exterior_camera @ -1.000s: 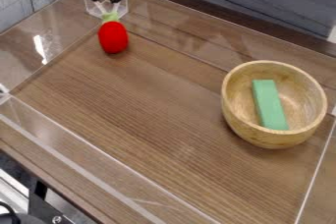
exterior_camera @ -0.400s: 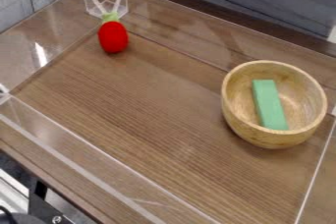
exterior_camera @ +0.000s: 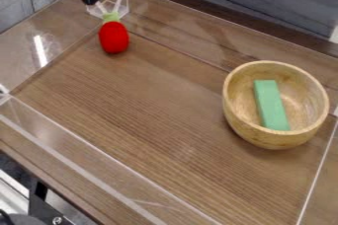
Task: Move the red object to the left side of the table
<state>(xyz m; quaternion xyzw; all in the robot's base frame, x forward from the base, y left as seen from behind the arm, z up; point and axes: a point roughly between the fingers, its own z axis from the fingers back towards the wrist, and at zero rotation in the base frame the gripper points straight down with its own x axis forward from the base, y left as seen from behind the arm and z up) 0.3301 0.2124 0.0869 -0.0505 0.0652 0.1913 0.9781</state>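
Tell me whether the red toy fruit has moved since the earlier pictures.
No, the red toy fruit has not visibly shifted; it lies in the same place relative to the bowl.

The table [exterior_camera: 158, 111] had a smooth brown wood-grain surface with a soft sheen, the low edging [exterior_camera: 53, 135] looked like clear glossy plastic, the round bowl [exterior_camera: 235, 120] looked like pale smooth wood, and the red object [exterior_camera: 114, 38] looked smooth and slightly shiny.

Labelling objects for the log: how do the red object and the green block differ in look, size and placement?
The red object is rounded; the green block is rectangular. Red object looks smaller, block longer. Red object sits on the tabletop, block inside the wooden bowl. Shared: both partly green.
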